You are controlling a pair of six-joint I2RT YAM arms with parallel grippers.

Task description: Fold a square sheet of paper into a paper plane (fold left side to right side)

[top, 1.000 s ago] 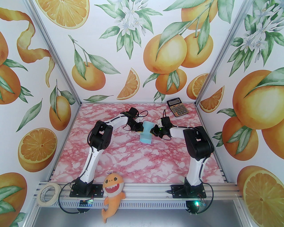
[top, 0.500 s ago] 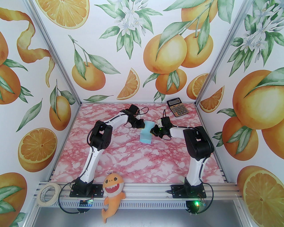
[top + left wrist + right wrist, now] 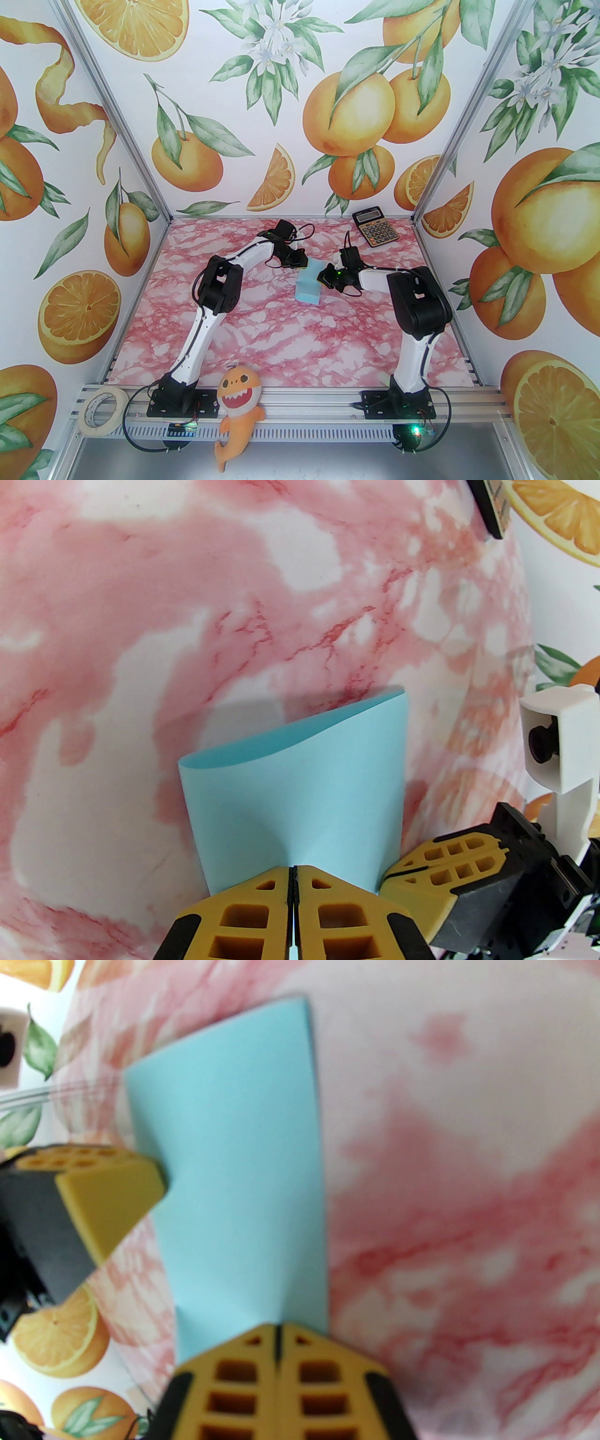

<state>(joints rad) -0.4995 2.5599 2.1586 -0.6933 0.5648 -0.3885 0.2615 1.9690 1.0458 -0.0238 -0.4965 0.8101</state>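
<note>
Pink-marble desk [image 3: 281, 337] below: paper [image 3: 304, 780] looks light, limp, easily creased; left end effector [image 3: 293, 877] presses along the fold and right end effector [image 3: 277, 1334] holds the paper in place, probably the safest hold.

No text can be read. The calculator [image 3: 376, 228], far right on the desk [image 3: 281, 337], has key markings and a small label, all too small to make out.

pale blue paper [image 3: 308, 287], curled over mid-table
</note>
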